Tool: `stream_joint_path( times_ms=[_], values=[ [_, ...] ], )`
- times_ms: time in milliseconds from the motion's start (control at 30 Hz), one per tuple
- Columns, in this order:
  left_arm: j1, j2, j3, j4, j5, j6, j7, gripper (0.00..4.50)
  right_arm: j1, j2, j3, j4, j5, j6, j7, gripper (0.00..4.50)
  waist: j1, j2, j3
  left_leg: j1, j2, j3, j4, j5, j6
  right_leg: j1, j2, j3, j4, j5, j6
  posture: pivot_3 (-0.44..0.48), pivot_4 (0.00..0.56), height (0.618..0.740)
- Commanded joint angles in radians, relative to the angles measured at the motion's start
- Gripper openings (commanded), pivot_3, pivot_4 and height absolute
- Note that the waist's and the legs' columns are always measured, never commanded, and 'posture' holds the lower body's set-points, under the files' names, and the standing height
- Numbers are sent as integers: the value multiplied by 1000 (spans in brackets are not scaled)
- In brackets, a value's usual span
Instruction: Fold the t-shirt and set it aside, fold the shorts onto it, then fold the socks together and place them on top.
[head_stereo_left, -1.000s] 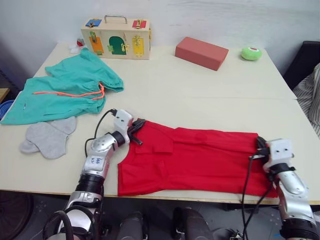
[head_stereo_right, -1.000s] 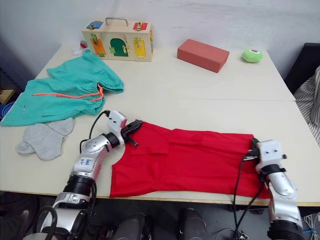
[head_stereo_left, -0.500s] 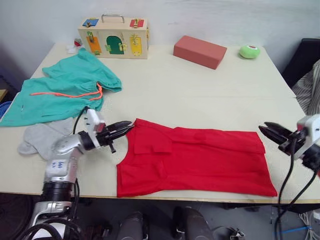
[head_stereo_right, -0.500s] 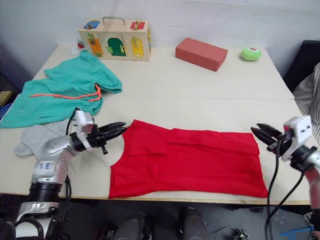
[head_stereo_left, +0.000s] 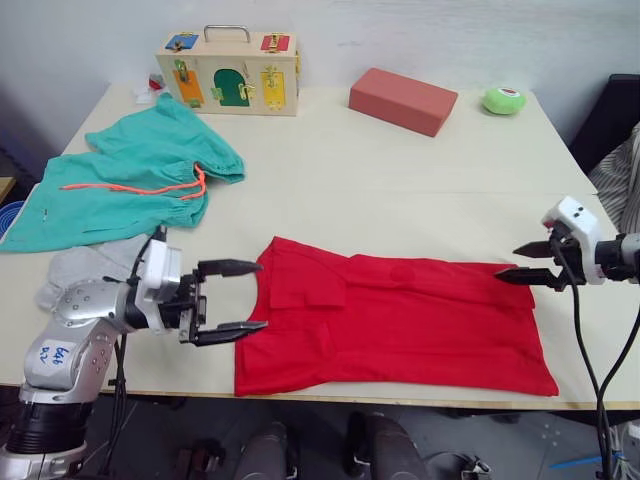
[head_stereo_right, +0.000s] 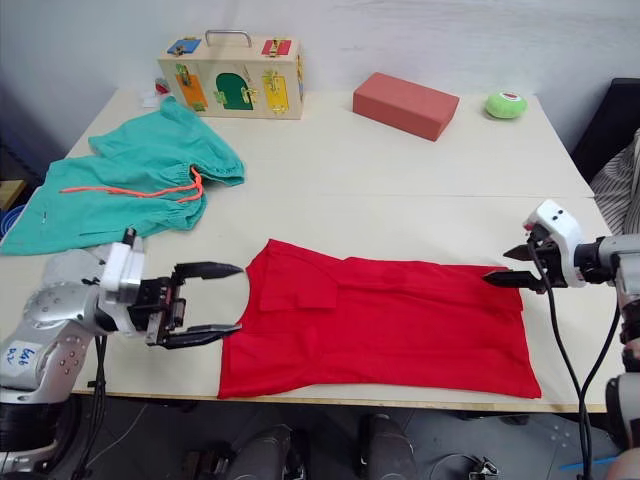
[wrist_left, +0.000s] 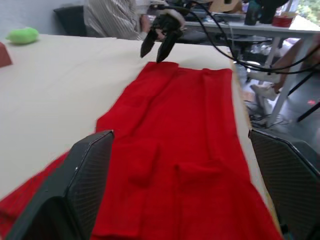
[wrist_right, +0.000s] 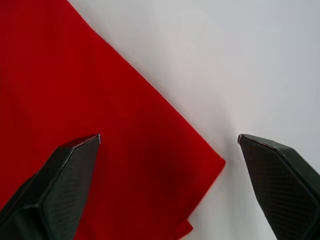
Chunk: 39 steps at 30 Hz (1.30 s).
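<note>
Left tool withdrawn, right tool at the shirt's corner, t-shirt (head_stereo_left: 400, 320) flat, smooth

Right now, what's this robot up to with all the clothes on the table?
It is folding laundry. A red t-shirt lies flat, partly folded into a long strip, at the table's near edge. The left claw and the right claw are both open, one at each end of the shirt, holding nothing. The teal shorts and grey socks wait unfolded on the robot's left.
</note>
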<state>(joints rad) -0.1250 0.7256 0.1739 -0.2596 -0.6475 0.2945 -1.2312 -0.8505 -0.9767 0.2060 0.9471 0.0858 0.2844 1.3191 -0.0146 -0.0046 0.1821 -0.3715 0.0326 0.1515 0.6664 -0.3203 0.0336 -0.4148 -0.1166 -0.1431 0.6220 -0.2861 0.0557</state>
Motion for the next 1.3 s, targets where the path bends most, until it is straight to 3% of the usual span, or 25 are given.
stream_joint_path(
  times_ms=[33, 200, 367, 500, 867, 1067, 1267, 1300],
  values=[
    [17, -8, 13, -60, -21, 2, 29, 4483, -87, 12, 30, 127, -84, -38, 64, 4500, -6, 1, 0, 0, 0, 0, 0, 0, 0, 0, 0, 0, 0, 0, 0, 0, 150, 740],
    [38, -22, 20, -78, -25, -5, 41, 4500, -141, 26, 53, 217, -165, -96, 113, 3297, -13, 1, 0, 1, 0, -1, 1, 0, 0, 0, 0, 0, 1, 0, 0, 0, 150, 740],
    [48, -33, 30, -73, -22, -7, 69, 4500, -169, 36, 43, 249, -198, -148, 112, 1524, -14, 1, 0, 1, 1, -1, 1, 0, -1, 0, 0, 0, 1, 0, 0, 0, 150, 740],
    [42, -60, 34, -53, -3, -29, 111, 4500, -203, 52, 8, 266, -205, -245, 22, 114, -15, 1, 1, 1, 1, -1, 1, 0, -1, 0, 0, 1, 1, 0, 0, 0, 150, 740],
    [4, -151, 58, 12, 44, -120, 246, 4500, -284, 126, -30, 356, -287, -424, -462, 49, -16, 3, 1, 1, 0, 1, 1, 1, -2, 0, 1, 1, 2, 0, 0, 0, 150, 740],
    [14, -171, 42, 14, 64, -137, 276, 4500, -283, 161, -35, 367, -301, -436, -391, 49, -15, 3, 2, 1, 0, 1, 1, 1, -2, 0, 1, 2, 3, 0, 0, 0, 150, 740],
    [-5, -173, 32, 37, 68, -135, 281, 4500, -285, 118, -71, 370, -276, -346, -309, 49, -14, 4, 2, 1, 1, 1, 1, 1, -2, 0, 1, 2, 3, 0, 0, 0, 150, 740],
    [-10, -170, 26, 42, 64, -128, 273, 4500, -291, 107, -75, 371, -271, -299, -267, 217, -14, 4, 2, 1, 1, 1, 1, 1, -2, 0, 1, 2, 3, 0, 0, 0, 150, 740]
  ],
)
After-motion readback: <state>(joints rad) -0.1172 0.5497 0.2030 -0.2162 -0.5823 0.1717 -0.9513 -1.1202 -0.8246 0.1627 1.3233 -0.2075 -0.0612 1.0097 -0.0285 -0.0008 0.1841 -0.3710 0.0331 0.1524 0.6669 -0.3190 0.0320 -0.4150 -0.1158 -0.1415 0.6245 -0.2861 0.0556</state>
